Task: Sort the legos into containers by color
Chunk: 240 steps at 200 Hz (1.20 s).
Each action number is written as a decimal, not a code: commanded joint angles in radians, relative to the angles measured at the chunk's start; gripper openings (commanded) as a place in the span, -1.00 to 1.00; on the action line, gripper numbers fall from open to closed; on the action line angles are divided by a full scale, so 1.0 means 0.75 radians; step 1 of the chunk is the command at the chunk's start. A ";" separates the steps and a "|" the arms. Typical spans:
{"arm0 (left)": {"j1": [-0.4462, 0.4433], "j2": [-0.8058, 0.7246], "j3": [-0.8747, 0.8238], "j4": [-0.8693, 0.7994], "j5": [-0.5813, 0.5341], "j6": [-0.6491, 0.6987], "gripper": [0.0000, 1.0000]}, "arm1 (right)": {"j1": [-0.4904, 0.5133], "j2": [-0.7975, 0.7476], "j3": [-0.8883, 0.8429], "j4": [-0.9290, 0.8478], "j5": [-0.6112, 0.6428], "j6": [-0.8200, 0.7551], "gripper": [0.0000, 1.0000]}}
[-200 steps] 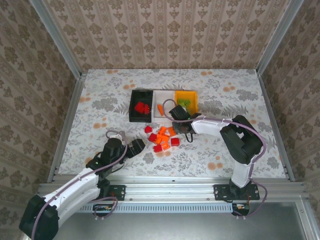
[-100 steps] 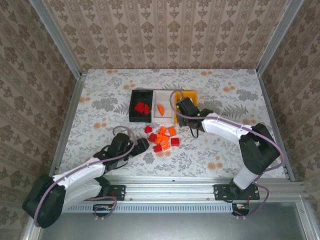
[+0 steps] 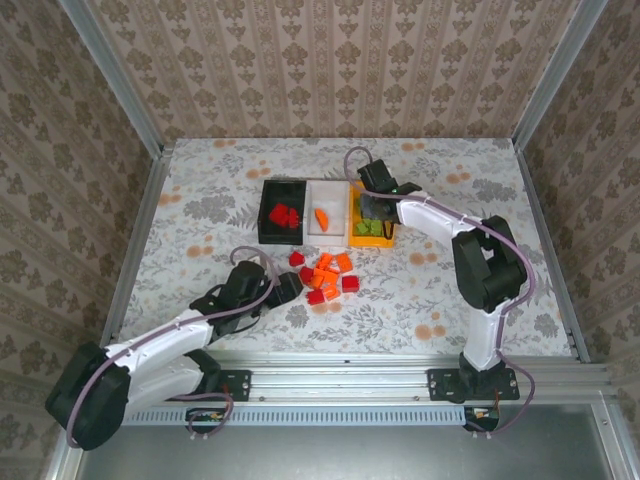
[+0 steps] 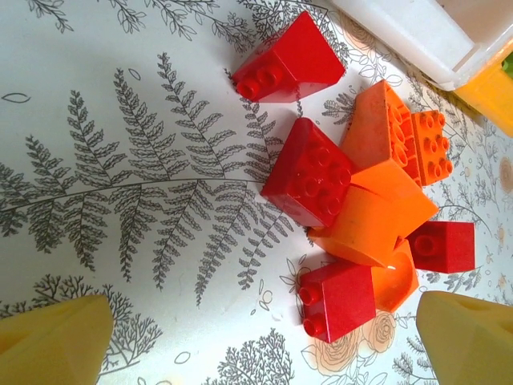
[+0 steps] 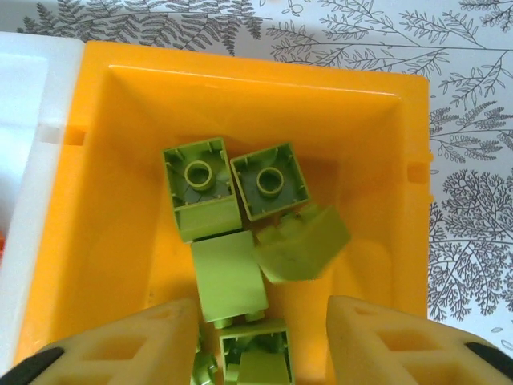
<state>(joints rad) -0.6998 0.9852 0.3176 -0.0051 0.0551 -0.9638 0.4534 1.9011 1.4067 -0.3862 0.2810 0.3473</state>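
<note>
Right hand point(image 5: 256, 353) parted over light green plastic bricks point(image 5: 228, 273) mid-frame in orange-yellow plastic bin point(image 5: 104, 200); left hand point(image 4: 264, 353) parted near red and orange brick pile point(image 4: 353, 200), right of frame

Bare table point(image 3: 470, 200) right of brick pile point(image 3: 326, 277), bins point(image 3: 337, 229) behind.
</note>
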 commanded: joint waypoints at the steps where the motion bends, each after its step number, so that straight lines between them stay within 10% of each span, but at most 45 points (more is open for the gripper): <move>1: 0.001 -0.017 0.033 -0.080 -0.023 0.044 1.00 | 0.049 -0.208 -0.068 -0.028 0.032 0.000 0.04; 80: 0.014 -0.144 -0.035 -0.144 -0.055 -0.005 1.00 | 0.474 -0.393 -0.482 0.067 0.038 0.244 0.07; 240: -0.022 -0.121 -0.129 0.064 0.034 0.013 0.99 | 0.364 -0.072 -0.385 0.168 -0.172 0.222 0.13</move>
<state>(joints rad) -0.7074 0.8764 0.2253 0.0135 0.0677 -0.9695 0.7292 1.8194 1.0863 -0.2588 0.1699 0.5022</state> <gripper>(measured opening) 0.997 0.569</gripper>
